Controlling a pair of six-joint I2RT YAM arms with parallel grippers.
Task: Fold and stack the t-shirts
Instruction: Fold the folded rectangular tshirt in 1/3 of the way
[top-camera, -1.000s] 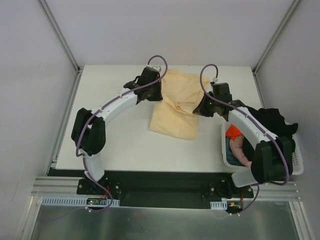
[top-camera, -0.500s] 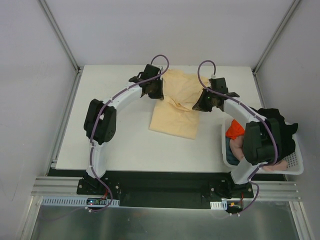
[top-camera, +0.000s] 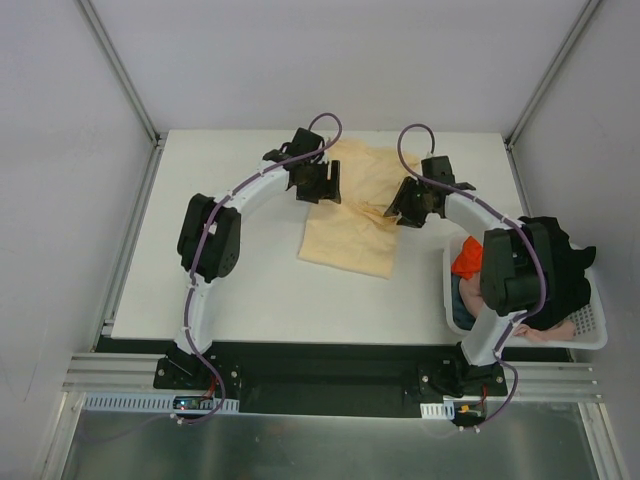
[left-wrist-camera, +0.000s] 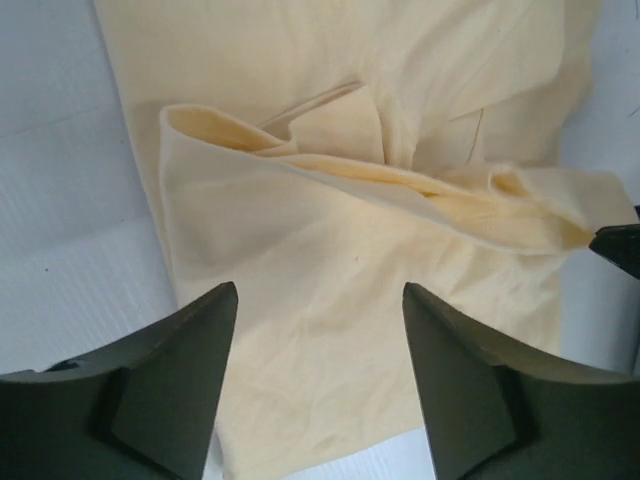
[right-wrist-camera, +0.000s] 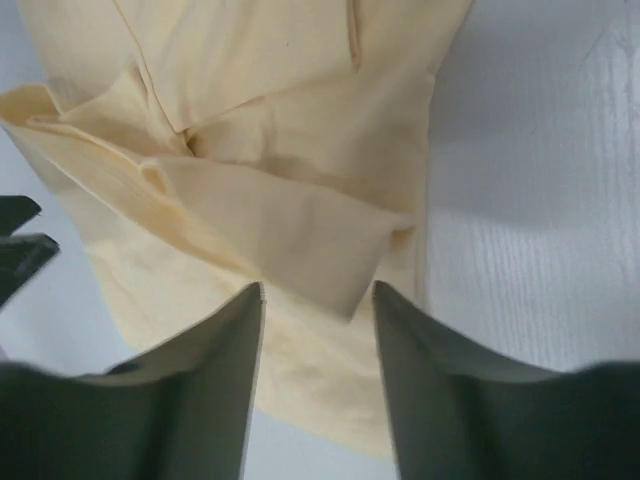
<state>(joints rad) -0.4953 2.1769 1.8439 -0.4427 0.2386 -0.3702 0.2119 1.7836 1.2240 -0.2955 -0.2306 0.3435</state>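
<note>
Both spread wide, empty: left gripper (left-wrist-camera: 320, 300), right gripper (right-wrist-camera: 318, 290) | peach t-shirt (top-camera: 345, 232) rumpled on white table (top-camera: 230, 290) | grey walls (top-camera: 320, 60)

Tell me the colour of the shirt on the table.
The shirt is pale peach-yellow; clearest in left wrist view.

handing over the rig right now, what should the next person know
Left claw: open, empty, above the pale yellow cloth t-shirt.
Right claw: open, empty, above it too.
That shirt lies rumpled, partly folded, on the white table.
Black cloth shirt and orange cloth shirt sit in the white plastic lattice basket.
Nothing stacked; finish this fold, then fold the rest.
</note>
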